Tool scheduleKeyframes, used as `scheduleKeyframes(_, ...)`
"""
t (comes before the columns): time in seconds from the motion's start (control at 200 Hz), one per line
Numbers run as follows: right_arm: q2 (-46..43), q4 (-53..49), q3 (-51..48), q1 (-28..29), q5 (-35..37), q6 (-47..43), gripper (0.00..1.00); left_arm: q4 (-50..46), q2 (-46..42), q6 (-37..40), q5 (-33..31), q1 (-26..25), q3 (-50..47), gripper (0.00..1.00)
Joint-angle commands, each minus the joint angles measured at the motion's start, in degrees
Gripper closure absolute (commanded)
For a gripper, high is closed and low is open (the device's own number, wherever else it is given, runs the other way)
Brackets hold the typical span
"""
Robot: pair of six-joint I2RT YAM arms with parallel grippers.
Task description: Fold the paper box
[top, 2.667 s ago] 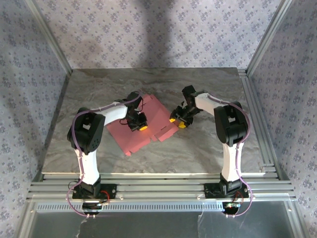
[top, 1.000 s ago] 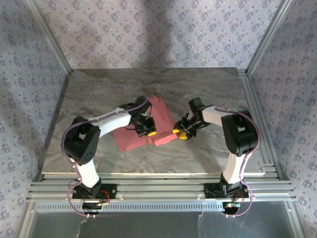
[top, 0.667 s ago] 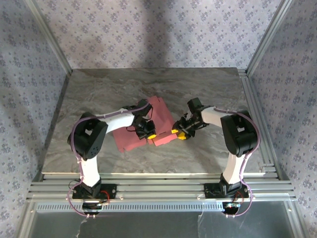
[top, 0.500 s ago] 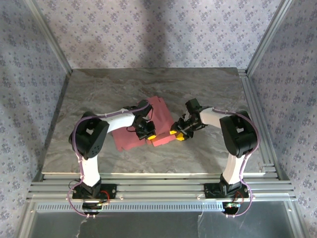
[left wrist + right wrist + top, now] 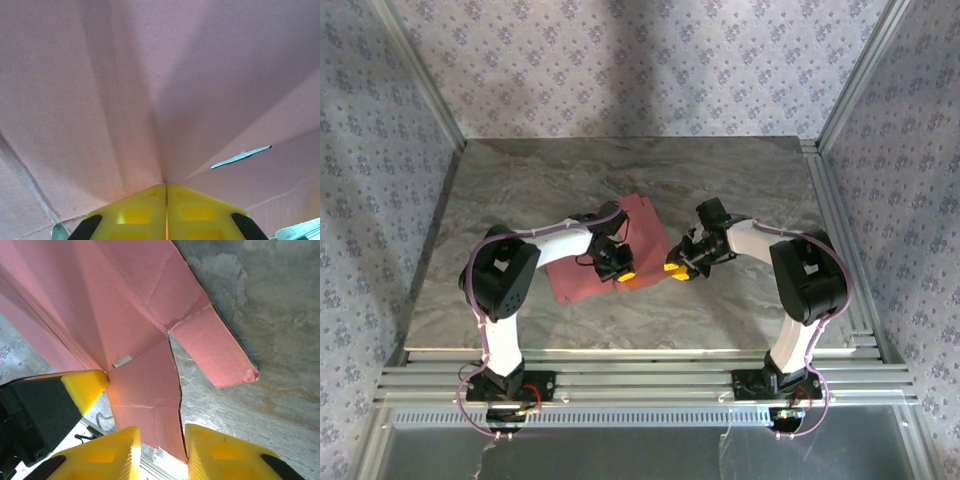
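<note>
The paper box (image 5: 582, 272) is a pink cardboard sheet, partly folded up, in the middle of the table between my two arms. My left gripper (image 5: 625, 272) is shut, with its yellow tips (image 5: 166, 187) pressed against the pink sheet (image 5: 125, 90) where several creases meet. From the right, my right gripper (image 5: 673, 268) reaches the sheet's edge. Its jaws (image 5: 161, 431) stand a little apart with a pink flap (image 5: 145, 390) hanging between them. A second flap (image 5: 215, 352) lies flat on the table. The left gripper's finger (image 5: 82, 385) touches the sheet from the other side.
The grey marbled table (image 5: 740, 180) has free room all round the sheet. Patterned walls and metal posts (image 5: 420, 80) close it in on three sides. A metal rail (image 5: 640, 370) runs along the near edge at the arm bases.
The right gripper's jaws have narrowed around the flap. The sheet's right part has been pushed up and together since the earliest frame. The left gripper has stayed shut against it.
</note>
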Motion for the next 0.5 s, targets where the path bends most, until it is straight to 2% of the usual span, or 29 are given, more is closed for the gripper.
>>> scheduleKeyframes(0.0,-0.42,0.31,-0.97,0.64,-1.02,0.81,0.73,-1.6,0.58,1.19,-0.66,-0.28,2.02,0.92)
scheduleKeyframes(0.09,-0.09,0.89,-1.6,0.63,-0.67,1.56,0.82,-2.3,0.16,1.35,-1.04,-0.28,2.64,0.92)
scheduleKeyframes(0.165,-0.17,1.08,-1.6,0.59,0.07,2.44,0.92,-3.19,-0.97,1.58,-2.1,-0.3,3.3,0.93)
scheduleKeyframes(0.205,-0.55,0.92,-1.47,0.5,0.81,3.26,1.0,-3.86,-2.44,1.72,-3.22,-0.33,3.73,0.93)
scheduleKeyframes(0.33,-4.29,2.44,-0.55,0.01,2.86,8.05,1.0,-8.62,-9.49,4.18,-9.16,-0.27,7.83,0.88)
scheduleKeyframes(0.495,-9.23,-2.36,9.2,-0.6,8.18,13.09,1.0,-13.77,-17.73,13.5,-15.23,-0.46,15.3,0.68)
